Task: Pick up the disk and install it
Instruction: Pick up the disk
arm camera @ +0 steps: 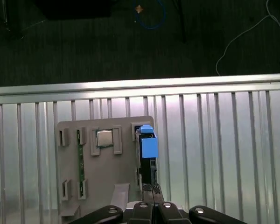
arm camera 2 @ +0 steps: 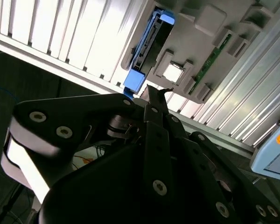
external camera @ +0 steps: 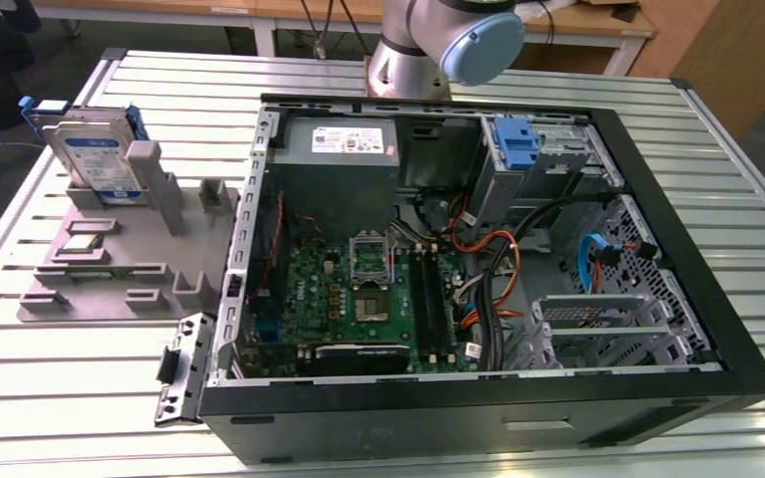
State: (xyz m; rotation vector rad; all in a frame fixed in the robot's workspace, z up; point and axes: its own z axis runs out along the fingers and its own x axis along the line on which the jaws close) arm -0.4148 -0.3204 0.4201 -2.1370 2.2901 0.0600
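Note:
The disk (external camera: 96, 156) stands upright on its edge in a slot of the grey holder (external camera: 104, 269), at the exterior view's left. It is silver with a white-and-blue label and a blue frame. In both wrist views I see the disk edge-on (arm camera: 147, 148) (arm camera 2: 148, 44) from well above. My gripper (arm camera: 150, 187) (arm camera 2: 155, 91) hangs high over the holder, close to the line of the disk. Its two dark fingers lie together, shut with nothing between them.
An open computer case (external camera: 701, 299) lies to the exterior view's right of the holder, showing the motherboard (external camera: 356, 299), a grey power-supply box (external camera: 336, 144), a blue latch piece (external camera: 518, 144) and a metal drive cage (external camera: 596, 324). The holder also carries a chip (arm camera: 104, 138) and a green memory stick (arm camera: 79, 156). The arm's base (external camera: 416, 50) stands behind the case on the slatted table (external camera: 64, 398).

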